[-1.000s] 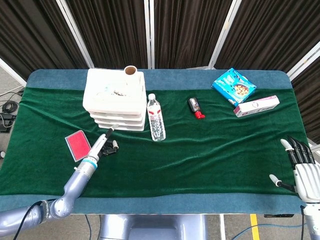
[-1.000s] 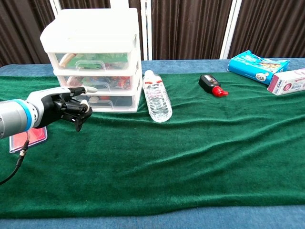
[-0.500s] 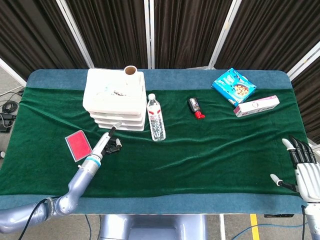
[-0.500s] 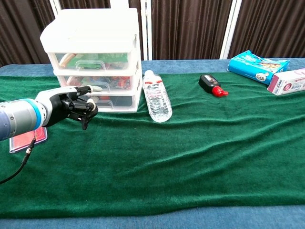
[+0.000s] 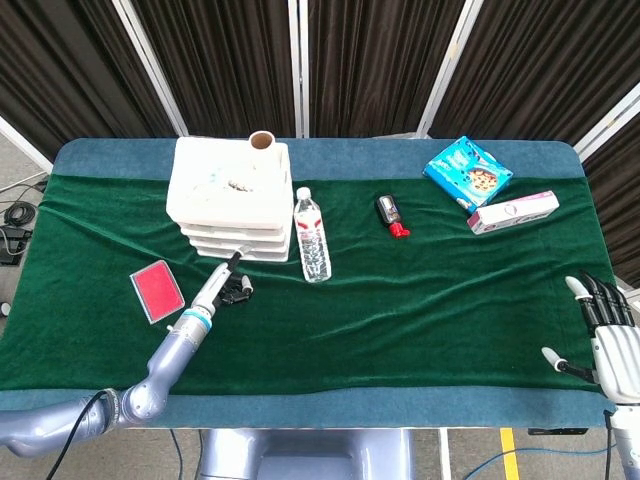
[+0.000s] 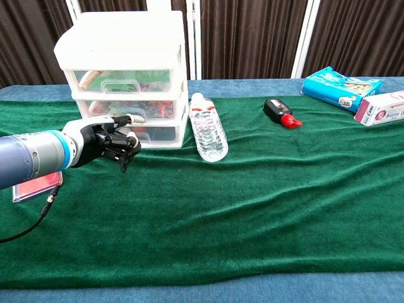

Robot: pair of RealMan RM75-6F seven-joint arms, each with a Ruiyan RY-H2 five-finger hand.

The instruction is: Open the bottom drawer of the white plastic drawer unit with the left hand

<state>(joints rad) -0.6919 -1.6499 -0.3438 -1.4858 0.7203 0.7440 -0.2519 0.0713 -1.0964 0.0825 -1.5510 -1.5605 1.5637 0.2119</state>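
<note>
The white plastic drawer unit (image 5: 232,200) (image 6: 126,76) stands at the back left of the green cloth, all three drawers closed. Coloured items show through the bottom drawer (image 6: 158,135). My left hand (image 6: 108,141) (image 5: 228,283) hovers just in front of the bottom drawer, its dark fingers curled in and its thumb pointing at the unit. I see nothing held in it, and whether it touches the handle is unclear. My right hand (image 5: 610,335) hovers over the table's front right corner with fingers spread and empty.
A water bottle (image 5: 312,236) (image 6: 208,134) lies right beside the unit. A red card (image 5: 156,291) (image 6: 36,185) lies left of my left arm. A cardboard tube (image 5: 262,143) stands on the unit. A black-and-red item (image 6: 281,112), blue packet (image 6: 341,85) and pink box (image 6: 380,107) sit back right.
My left hand has moved right and forward, closer to the front of the bottom drawer. The right hand and the drawers have not moved.
</note>
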